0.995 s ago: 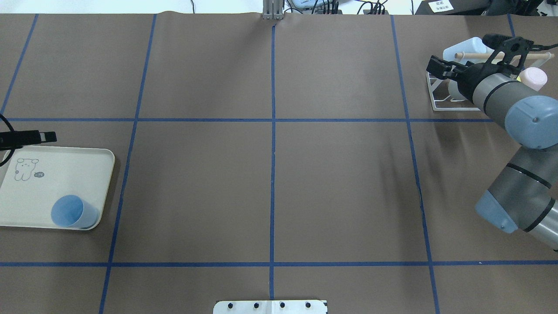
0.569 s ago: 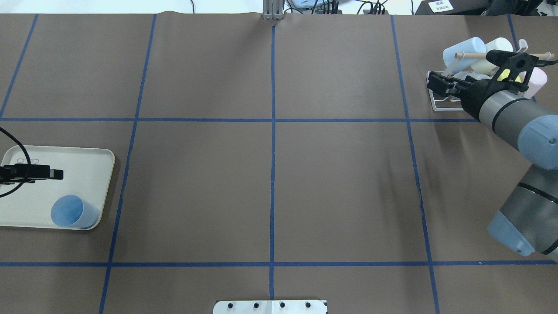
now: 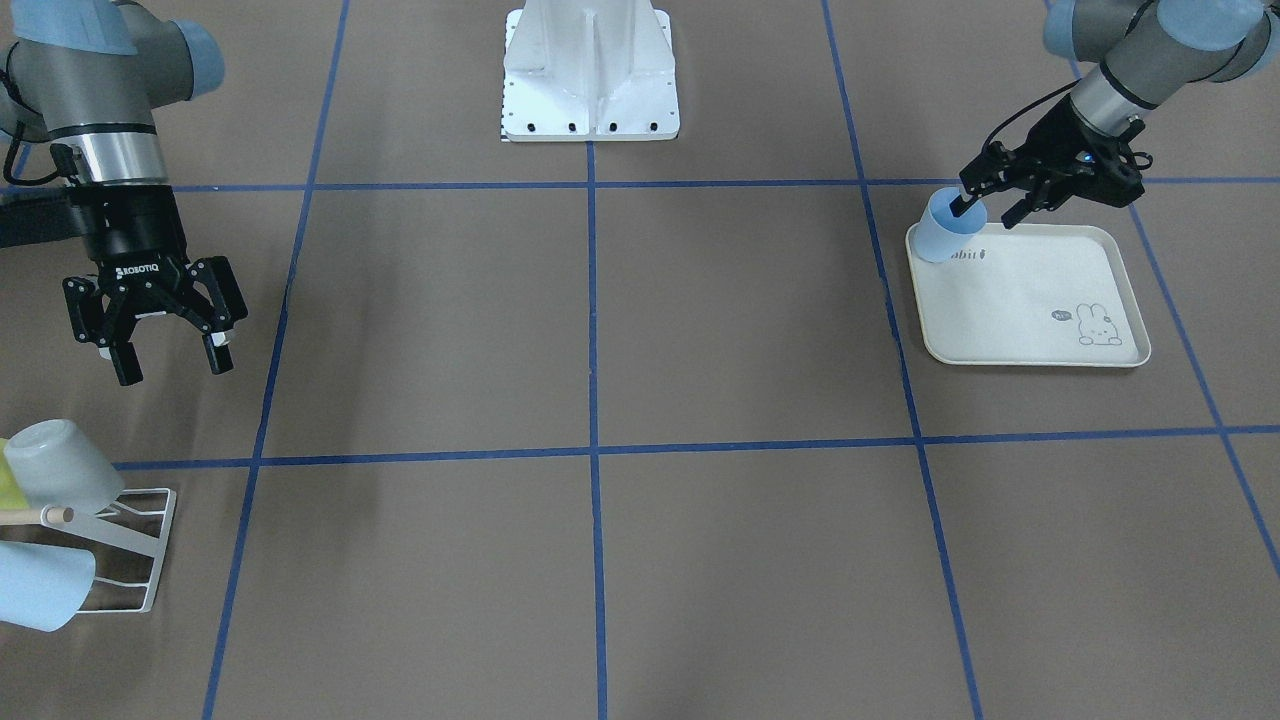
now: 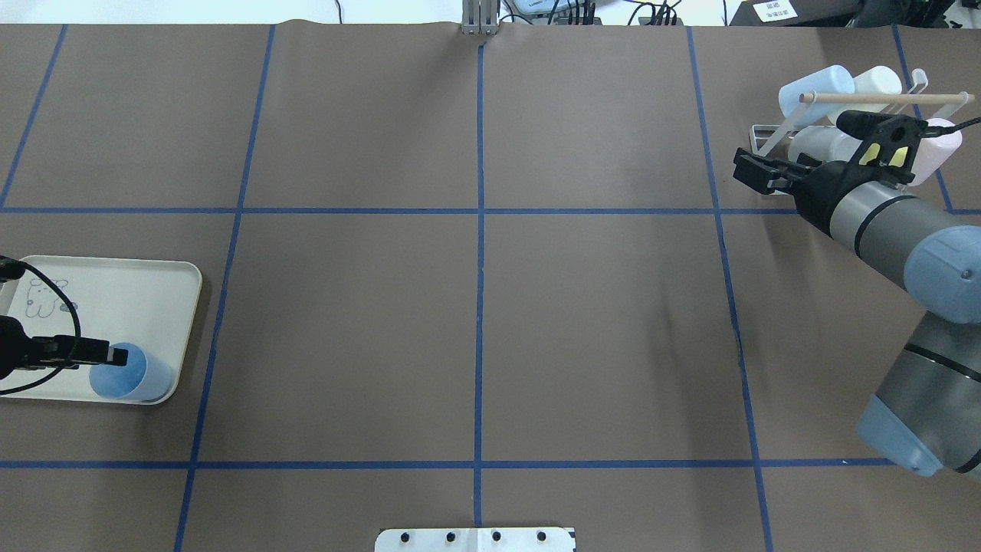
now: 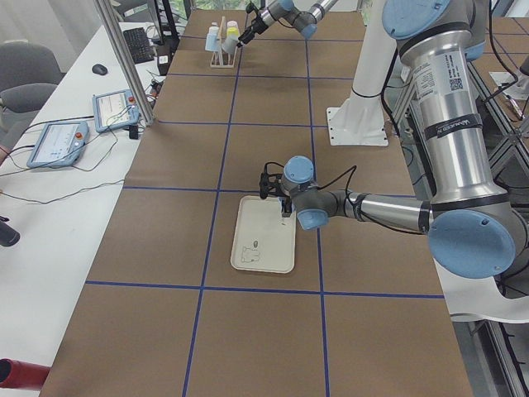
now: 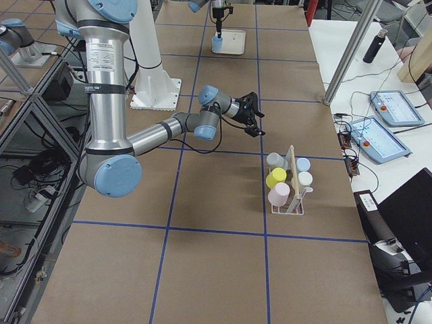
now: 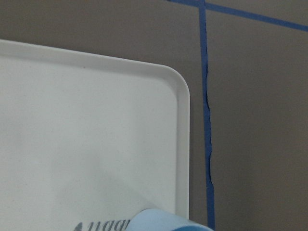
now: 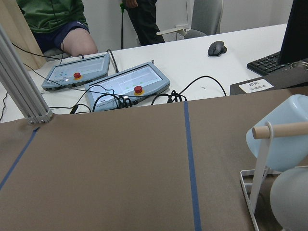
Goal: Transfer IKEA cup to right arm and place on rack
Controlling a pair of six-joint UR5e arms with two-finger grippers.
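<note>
The blue IKEA cup [image 4: 130, 376] stands mouth-up on the near corner of a cream rabbit-print tray [image 4: 115, 295]. My left gripper [image 3: 985, 213] hangs open over it, one fingertip [image 4: 116, 356] at the cup's rim [image 3: 945, 232]; I cannot tell if they touch. In the left wrist view the cup's rim [image 7: 168, 222] and the tray [image 7: 72, 120] show. My right gripper [image 3: 172, 368] is open and empty, a short way from the white wire rack [image 4: 770, 138] with its wooden rod [image 4: 881, 98].
The rack [image 3: 130, 545] holds several cups: pale blue [image 4: 816, 86], white [image 4: 874, 80], pink [image 4: 939, 149], grey [image 3: 55, 465]. The robot's base plate [image 3: 590, 90] sits at the table's edge. Beyond the far edge are control tablets [image 8: 127, 89] and people.
My left gripper has moved across the tray toward the robot's side and reached the blue cup. My right gripper has drawn back from the rack toward the table's middle.
</note>
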